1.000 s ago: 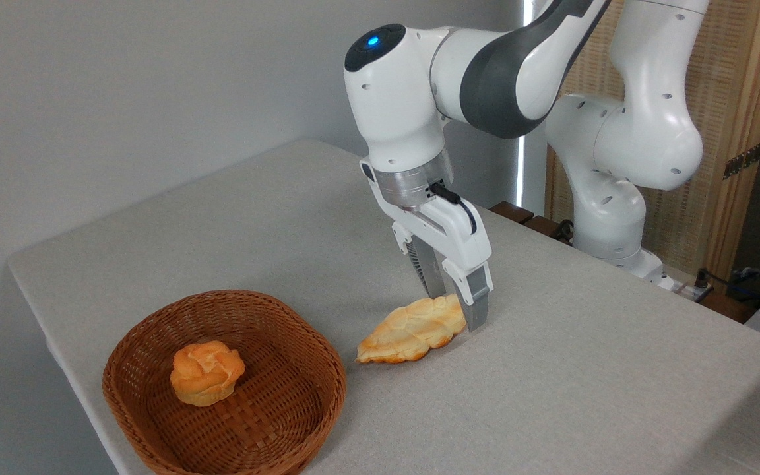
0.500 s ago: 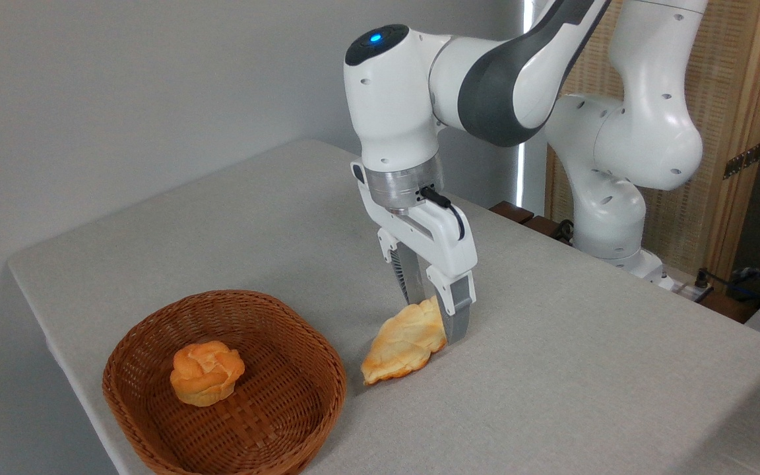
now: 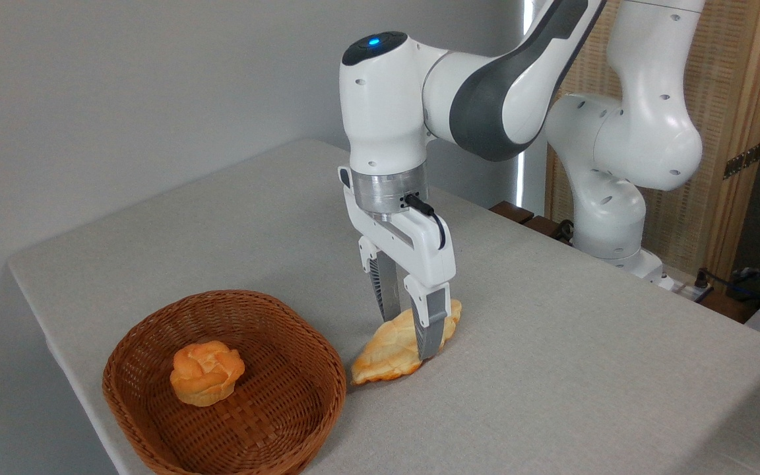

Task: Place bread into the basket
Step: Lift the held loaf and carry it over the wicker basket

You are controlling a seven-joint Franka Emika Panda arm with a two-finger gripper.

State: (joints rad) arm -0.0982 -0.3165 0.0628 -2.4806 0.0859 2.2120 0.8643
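1. Bread [image 3: 390,346] lies on the table [image 3: 584,369], just beside the basket [image 3: 225,386] at about 3 o'clock from it, its browned near tip almost at the braided rim.
2. The gripper [image 3: 410,330] stands upright over the loaf's middle, one finger on the near side and one on the far side, so the jaws straddle it across its narrow width.
3. Both fingers are still wide open, so I judge it not yet clamped on the bread, though the far side is partly hidden.
4. The loaf's 2 o'clock end seems tilted slightly up; whether the low tip touches the cloth I cannot tell.
5. A round orange bun [image 3: 207,371] already sits in the basket, toward its 9 o'clock side.
6. The step in hand reads as securing the grasp before the lift.
7. Next move calls for a lift high enough to clear the rim, then travel toward 9 o'clock, and a release over the free weave beside the bun.
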